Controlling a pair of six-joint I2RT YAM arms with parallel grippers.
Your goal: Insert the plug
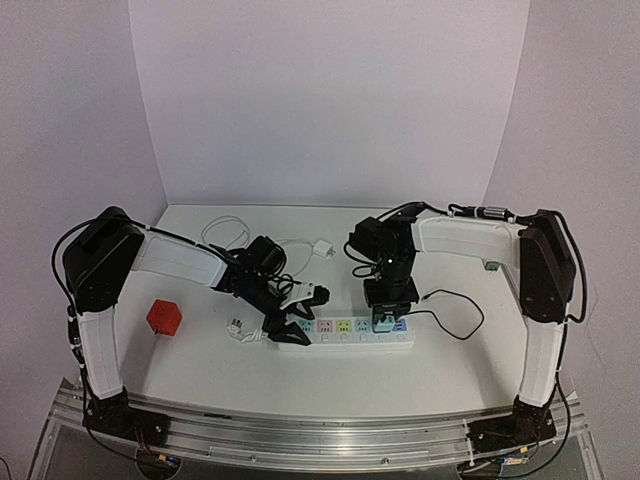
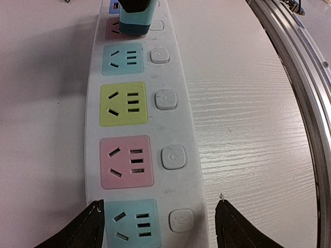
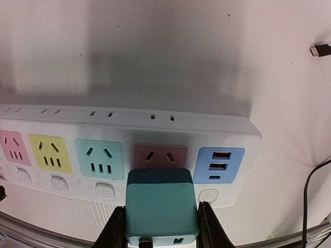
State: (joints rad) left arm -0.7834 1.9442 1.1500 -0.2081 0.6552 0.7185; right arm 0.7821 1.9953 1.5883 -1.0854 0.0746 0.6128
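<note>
Right gripper (image 3: 161, 230) clamped on teal plug (image 3: 161, 204) above pink socket (image 3: 160, 153) of power strip (image 3: 124, 123), left gripper (image 2: 160, 227) spread wide astride strip's end, contact there hard to tell

A strip (image 1: 345, 337) lies near the front edge of the white table (image 1: 200, 375). A red cube (image 1: 164, 317) sits toward the left edge. A white cable (image 1: 225, 232) lies near the back and a black cable (image 1: 458, 318) toward the right.

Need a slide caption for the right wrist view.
Right end effector grips the teal plug over the pink socket of the strip.
</note>
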